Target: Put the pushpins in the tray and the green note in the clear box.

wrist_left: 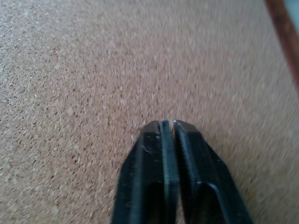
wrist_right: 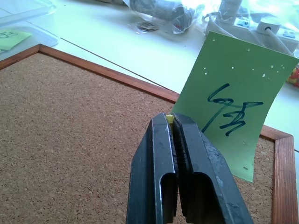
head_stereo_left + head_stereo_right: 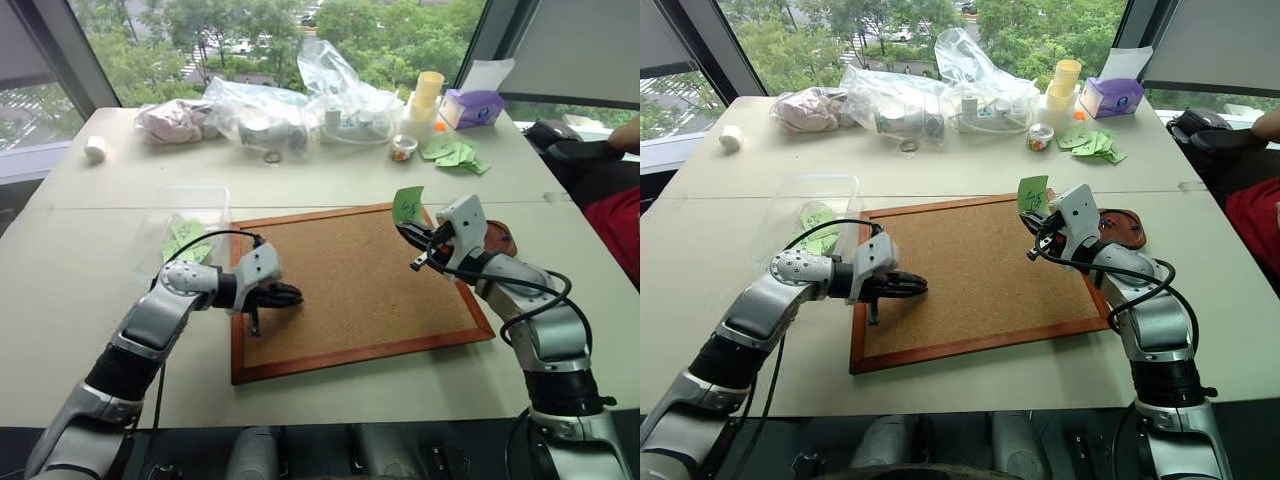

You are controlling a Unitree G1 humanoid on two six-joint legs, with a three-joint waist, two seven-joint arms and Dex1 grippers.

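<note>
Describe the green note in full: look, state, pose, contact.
The green note is a small light-green paper square with a dark handwritten scribble across its middle and tiny pinholes scattered near its upper edge. It looks thin and flat, uncreased. It stands roughly upright, tilted a little, lifted clear above the far right part of the corkboard, touching nothing but the right pincer, whose shut black fingers pinch its lower corner. The dark reddish-brown tray lies just beyond that arm.
</note>
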